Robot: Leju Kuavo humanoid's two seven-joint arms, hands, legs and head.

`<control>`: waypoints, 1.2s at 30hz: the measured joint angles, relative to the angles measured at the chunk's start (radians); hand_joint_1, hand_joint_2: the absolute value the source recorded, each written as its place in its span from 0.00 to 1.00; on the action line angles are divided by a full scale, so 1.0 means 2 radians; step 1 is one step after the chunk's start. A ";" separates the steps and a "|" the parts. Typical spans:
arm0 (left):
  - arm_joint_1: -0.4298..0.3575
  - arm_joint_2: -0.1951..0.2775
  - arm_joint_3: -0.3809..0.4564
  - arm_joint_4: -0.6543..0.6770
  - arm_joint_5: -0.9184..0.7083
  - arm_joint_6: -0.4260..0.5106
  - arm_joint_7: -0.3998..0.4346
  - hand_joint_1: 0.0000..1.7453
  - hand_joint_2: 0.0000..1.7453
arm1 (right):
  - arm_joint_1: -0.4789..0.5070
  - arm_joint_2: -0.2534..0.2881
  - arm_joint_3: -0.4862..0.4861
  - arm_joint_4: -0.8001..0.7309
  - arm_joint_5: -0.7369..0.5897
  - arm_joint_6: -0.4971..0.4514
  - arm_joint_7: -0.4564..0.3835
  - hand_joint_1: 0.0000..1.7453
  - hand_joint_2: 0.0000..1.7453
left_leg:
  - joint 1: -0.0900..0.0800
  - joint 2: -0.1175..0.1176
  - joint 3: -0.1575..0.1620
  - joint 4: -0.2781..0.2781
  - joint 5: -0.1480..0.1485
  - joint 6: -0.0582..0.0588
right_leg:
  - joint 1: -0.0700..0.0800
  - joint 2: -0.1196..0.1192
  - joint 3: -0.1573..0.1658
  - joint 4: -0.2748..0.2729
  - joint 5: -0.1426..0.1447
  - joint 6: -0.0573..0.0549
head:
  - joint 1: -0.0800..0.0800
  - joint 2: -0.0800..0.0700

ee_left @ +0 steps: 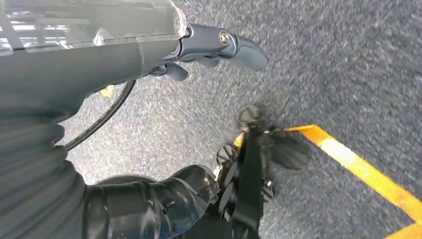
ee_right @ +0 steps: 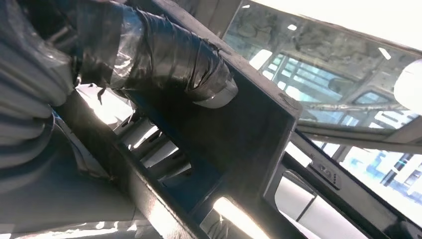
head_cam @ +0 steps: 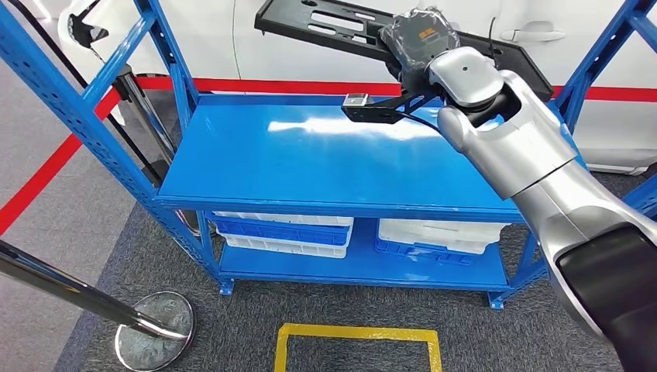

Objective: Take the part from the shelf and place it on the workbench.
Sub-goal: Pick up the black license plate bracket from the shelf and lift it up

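A long flat black plastic part [head_cam: 325, 23] hangs in the air above the blue shelf [head_cam: 325, 151], gripped by my right hand [head_cam: 418, 39] near its middle. Close up in the right wrist view, the thumb [ee_right: 164, 55] presses on the black part [ee_right: 239, 134]. My left hand [ee_left: 219, 47] hangs above the grey carpet with its fingers loosely extended and nothing in them.
The blue rack's top board is bare; white and blue bins [head_cam: 283, 231] sit on its lower level. A white car [head_cam: 534, 35] stands behind the rack. A chrome stanchion base [head_cam: 155, 325] is at left, and yellow floor tape [head_cam: 356, 337] lies in front.
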 joint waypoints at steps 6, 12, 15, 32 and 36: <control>0.000 0.000 0.000 0.000 0.000 0.000 0.001 0.00 1.00 | -0.002 0.004 0.000 0.011 -0.010 -0.008 -0.013 1.00 1.00 | -0.001 0.000 0.018 0.014 -0.003 0.007 | 0.009 0.000 -0.011 0.004 0.008 -0.003 | 0.000 0.000; -0.001 0.000 0.000 0.000 0.000 -0.001 0.001 0.00 1.00 | -0.011 0.006 0.000 0.014 -0.012 -0.009 -0.015 1.00 1.00 | -0.005 0.001 0.055 -0.063 0.021 0.019 | 0.011 -0.001 -0.017 0.006 0.016 0.011 | 0.000 0.000; -0.001 -0.001 0.000 0.000 -0.001 -0.001 0.001 0.00 1.00 | -0.013 0.005 0.000 0.017 -0.012 -0.009 -0.015 1.00 1.00 | -0.002 0.004 0.050 -0.072 0.036 0.025 | 0.010 0.001 -0.035 0.051 -0.025 0.018 | 0.001 0.000; -0.001 -0.002 0.000 0.000 -0.004 0.000 0.002 0.00 1.00 | -0.014 0.008 0.009 0.027 -0.011 -0.011 -0.014 1.00 1.00 | 0.001 0.003 -0.032 0.051 -0.021 -0.003 | 0.004 -0.001 -0.006 0.005 0.003 -0.004 | 0.000 0.000; -0.003 -0.001 0.000 0.000 -0.004 0.000 0.002 0.00 1.00 | -0.013 0.009 0.011 0.028 -0.011 -0.011 -0.014 1.00 1.00 | 0.000 0.003 0.011 0.037 -0.026 0.000 | 0.007 -0.001 -0.030 0.007 0.021 -0.002 | 0.000 0.000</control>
